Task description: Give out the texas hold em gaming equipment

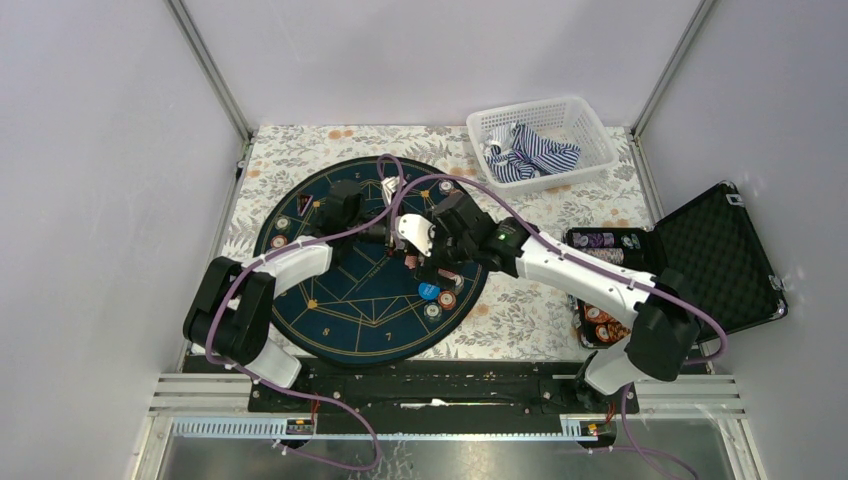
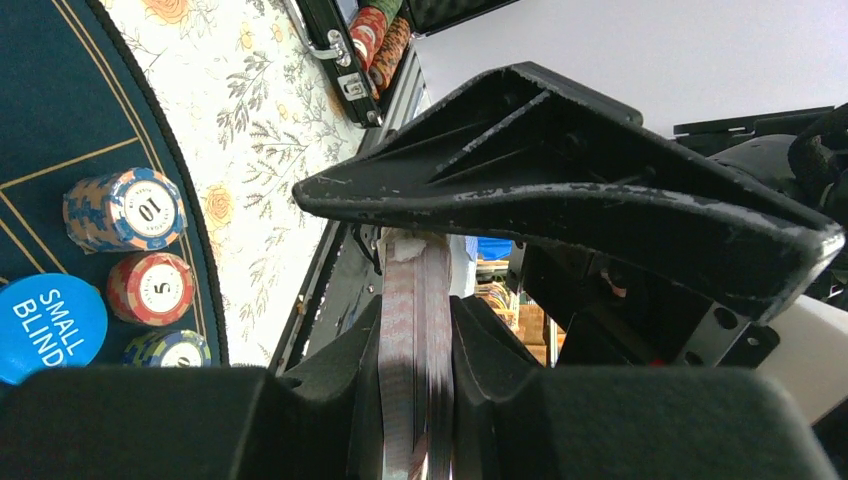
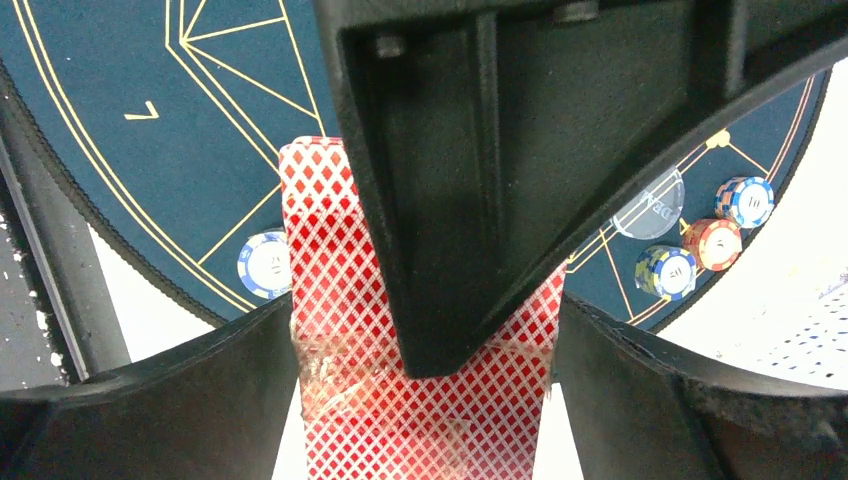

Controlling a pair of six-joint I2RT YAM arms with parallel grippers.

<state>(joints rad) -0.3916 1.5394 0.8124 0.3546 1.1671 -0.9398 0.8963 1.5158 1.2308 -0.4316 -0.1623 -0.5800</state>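
A stack of red-backed playing cards hangs over the round navy mat. My left gripper is shut on the stack, seen edge-on between its fingers. My right gripper faces it with jaws wide, one finger on each side edge of the cards; contact is unclear. One left finger crosses in front of the cards. In the top view both grippers meet at the cards. A blue "small blind" disc and short chip stacks lie on the mat's rim.
An open black case with rows of chips stands at the right. A white basket of striped cloth is at the back. More chips sit at the mat's left rim and others by a clear disc.
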